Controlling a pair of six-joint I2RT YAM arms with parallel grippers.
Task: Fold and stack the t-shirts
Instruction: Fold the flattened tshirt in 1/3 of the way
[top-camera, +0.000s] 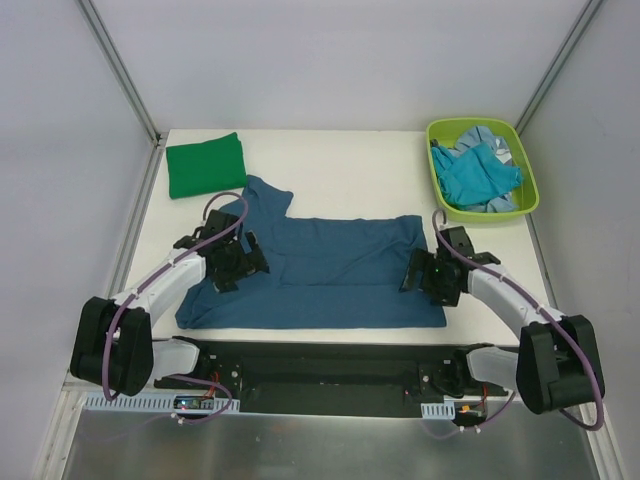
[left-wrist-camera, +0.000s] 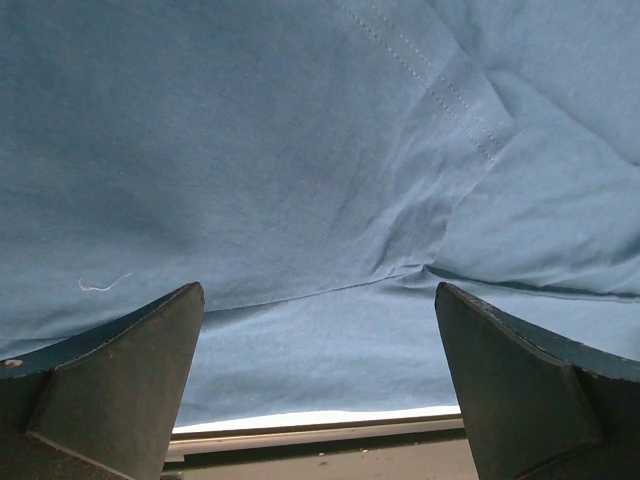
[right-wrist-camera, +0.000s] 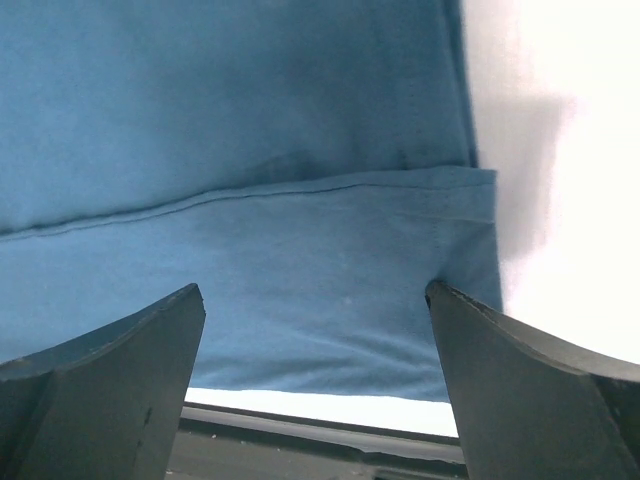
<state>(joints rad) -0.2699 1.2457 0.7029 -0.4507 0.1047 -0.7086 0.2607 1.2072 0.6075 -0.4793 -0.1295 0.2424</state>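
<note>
Both my left fingers (left-wrist-camera: 110, 385) and my right fingers (right-wrist-camera: 530, 385) stand spread wide and hold nothing, poised over opposite ends of the dark teal-blue t-shirt (top-camera: 330, 265), which lies flat on the desk (top-camera: 350, 165), long axis running left to right between them.

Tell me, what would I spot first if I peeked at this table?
The big dark blue t-shirt spread across the middle of the table, with the left gripper and right gripper open over its two ends. Next, the folded green t-shirt at the far left corner and the lime-green bin at the far right, holding crumpled turquoise t-shirts.
</note>
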